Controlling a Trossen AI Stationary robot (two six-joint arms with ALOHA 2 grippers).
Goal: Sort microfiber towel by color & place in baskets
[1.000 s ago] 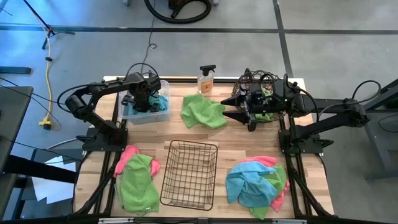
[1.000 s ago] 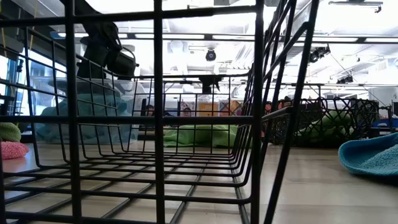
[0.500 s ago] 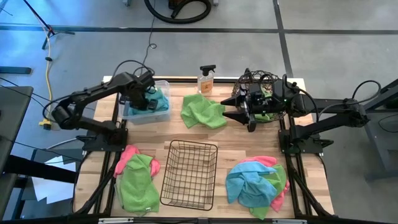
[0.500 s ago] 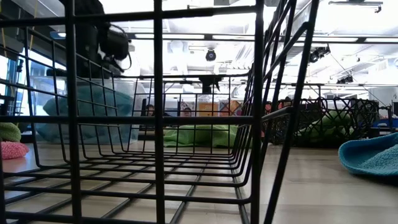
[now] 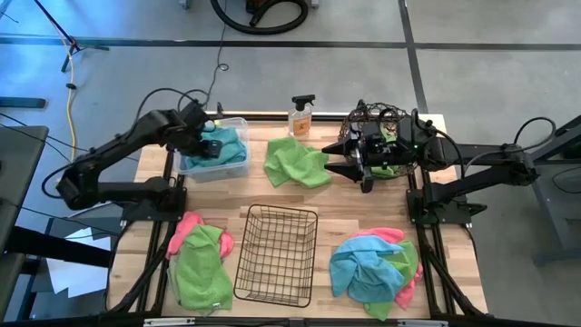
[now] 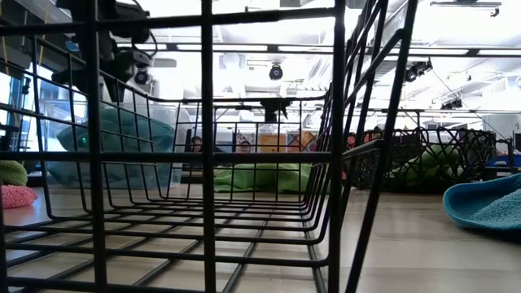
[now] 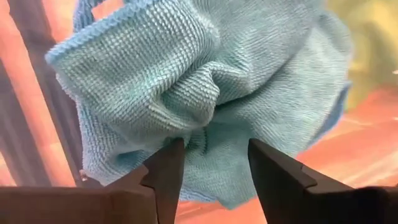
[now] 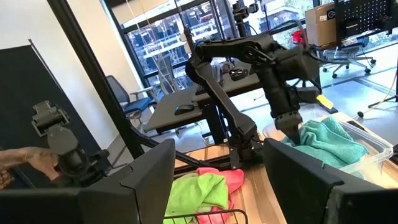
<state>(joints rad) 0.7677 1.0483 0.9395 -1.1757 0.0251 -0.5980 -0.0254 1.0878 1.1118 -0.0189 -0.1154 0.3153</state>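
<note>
1. Currently logged: left gripper (image 7: 211, 165) above the clear bin (image 5: 238, 169), jaws parted, nothing clamped; teal towel (image 7: 205, 93) bunched just ahead of the fingertips, close to or brushing them
2. Right gripper (image 5: 357, 161) beside the round wire basket (image 5: 368, 116), well apart from the clear bin, jaws spread wide, empty
3. Location of the teal towel: inside the clear bin, heaped toward the bin's far side from the left arm
4. Risk: loops of microfiber snagging on a finger (image 7: 163, 168) during withdrawal, dragging the towel up and over the bin wall
5. Risk: heap sitting high against the bin rim, liable to spill if nudged
6. Orientation: crumpled into a rounded wad, no clear long axis; one hemmed edge turned toward the wrist camera, folds converging at a central pucker
7. Remaining stock, judged unsorted: green towel (image 5: 296, 163) between the clear bin and the round wire basket; two mixed piles either side of the black grid basket (image 5: 277, 254), which stands empty
</note>
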